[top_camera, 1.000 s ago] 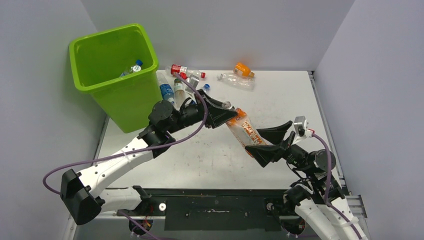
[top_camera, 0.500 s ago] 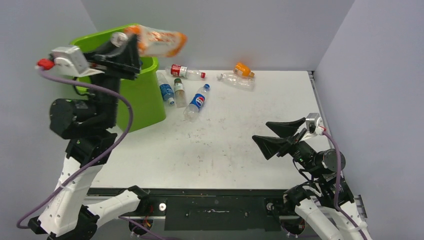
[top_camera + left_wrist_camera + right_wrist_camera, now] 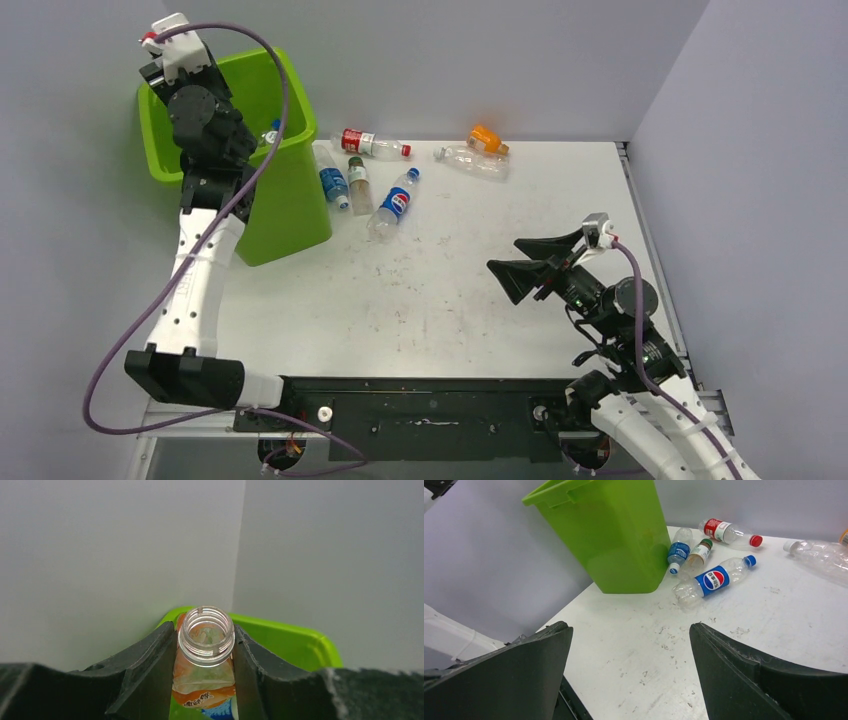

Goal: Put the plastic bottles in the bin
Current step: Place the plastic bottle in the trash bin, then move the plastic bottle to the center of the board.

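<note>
Release is the step in hand. The left fingers [image 3: 169, 647] are clamping tight on the threaded neck of a clear, capless plastic bottle with an orange label [image 3: 204, 682]. It is hanging mouth-up between them, with its crumpled body dropping away below the tips. Beneath and just beyond those fingers the rolled rim of the tall lime-green plastic bin [image 3: 282, 632] is showing. I judge from this that the bottle is sitting over the opening, not outside it (the overhead view agrees, with the raised wrist poised above the bin's mouth).

The next move is asking for little: the left fingers need to part far enough to free the neck. The bottle looks light and should simply fall, though it is hanging close to the bin's corner and could clip the rim.

The right fingers [image 3: 508, 266] are spread wide and gripping nothing, hovering above the scuffed white worktop [image 3: 649, 650]. Ahead of them, nearest, a clear bottle with a blue round-logo label and blue cap [image 3: 711, 579] is lying on its side. Past it, a small blue-labelled bottle [image 3: 678, 552] and a brown-labelled, green-capped bottle [image 3: 698, 552] are resting by the bin's foot. Farther off lies a red-labelled bottle with a red cap [image 3: 726, 531]. These are waiting their turn, so the task looks far from finished.
</note>
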Controlling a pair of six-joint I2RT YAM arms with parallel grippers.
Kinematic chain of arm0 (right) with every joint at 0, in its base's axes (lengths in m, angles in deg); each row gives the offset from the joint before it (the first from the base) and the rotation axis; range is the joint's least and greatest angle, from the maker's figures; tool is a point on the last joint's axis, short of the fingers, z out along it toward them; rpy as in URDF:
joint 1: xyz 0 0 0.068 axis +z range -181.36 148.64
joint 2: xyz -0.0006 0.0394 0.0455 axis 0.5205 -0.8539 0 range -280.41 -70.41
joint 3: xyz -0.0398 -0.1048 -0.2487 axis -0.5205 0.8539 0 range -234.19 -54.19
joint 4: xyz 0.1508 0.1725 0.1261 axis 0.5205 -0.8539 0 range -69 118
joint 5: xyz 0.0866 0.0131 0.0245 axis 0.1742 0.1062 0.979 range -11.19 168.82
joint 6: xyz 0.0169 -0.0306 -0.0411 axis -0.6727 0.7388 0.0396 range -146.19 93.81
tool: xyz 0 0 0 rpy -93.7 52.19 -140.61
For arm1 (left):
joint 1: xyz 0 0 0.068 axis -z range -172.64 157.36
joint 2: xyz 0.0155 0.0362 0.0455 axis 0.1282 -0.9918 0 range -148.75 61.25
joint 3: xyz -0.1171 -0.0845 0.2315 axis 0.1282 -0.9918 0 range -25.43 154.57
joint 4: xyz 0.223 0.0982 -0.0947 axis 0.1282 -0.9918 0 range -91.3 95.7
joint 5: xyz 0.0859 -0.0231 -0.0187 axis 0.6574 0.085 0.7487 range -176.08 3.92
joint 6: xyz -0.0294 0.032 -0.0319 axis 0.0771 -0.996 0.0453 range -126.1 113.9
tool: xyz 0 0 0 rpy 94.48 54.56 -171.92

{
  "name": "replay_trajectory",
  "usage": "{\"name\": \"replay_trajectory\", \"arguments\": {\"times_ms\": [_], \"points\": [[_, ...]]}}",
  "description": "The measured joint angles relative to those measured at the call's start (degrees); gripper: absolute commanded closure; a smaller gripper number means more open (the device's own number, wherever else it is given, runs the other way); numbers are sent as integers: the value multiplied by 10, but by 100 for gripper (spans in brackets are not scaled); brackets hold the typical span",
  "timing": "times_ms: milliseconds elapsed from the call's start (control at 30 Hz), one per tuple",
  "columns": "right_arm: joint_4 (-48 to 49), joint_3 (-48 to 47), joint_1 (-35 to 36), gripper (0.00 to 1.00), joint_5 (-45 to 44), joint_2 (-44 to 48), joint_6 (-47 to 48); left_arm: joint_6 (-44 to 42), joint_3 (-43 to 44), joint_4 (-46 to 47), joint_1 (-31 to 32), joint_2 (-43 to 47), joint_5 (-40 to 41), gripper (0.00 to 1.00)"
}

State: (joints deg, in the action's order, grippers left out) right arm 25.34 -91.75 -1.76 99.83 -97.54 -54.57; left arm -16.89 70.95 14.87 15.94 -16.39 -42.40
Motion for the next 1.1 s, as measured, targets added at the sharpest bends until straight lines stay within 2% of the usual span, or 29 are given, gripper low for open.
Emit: {"name": "replay_trajectory", "arguments": {"times_ms": [133, 333, 433, 633, 800, 967, 1100], "points": [[23, 13, 8, 10, 0, -23, -8, 0, -19, -12, -21, -42, 8, 4], [41, 26, 12, 10, -2, -45, -12, 9, -15, -9, -9, -40, 9, 4], [52, 27, 12, 10, -8, -59, -18, 0, -5, -7, 23, -30, 9, 4], [71, 27, 12, 10, -43, -108, -40, -35, -8, -3, 199, 36, -5, 4], [84, 19, 12, 10, -124, -185, -68, 5, -45, -64, 311, 118, -53, 4], [125, 0, 12, 10, -236, -316, -83, 89, -131, -152, 343, 178, -148, 4], [199, -19, 5, 10, -322, -445, -56, 140, -269, -201, 346, 221, -235, 4]]}}
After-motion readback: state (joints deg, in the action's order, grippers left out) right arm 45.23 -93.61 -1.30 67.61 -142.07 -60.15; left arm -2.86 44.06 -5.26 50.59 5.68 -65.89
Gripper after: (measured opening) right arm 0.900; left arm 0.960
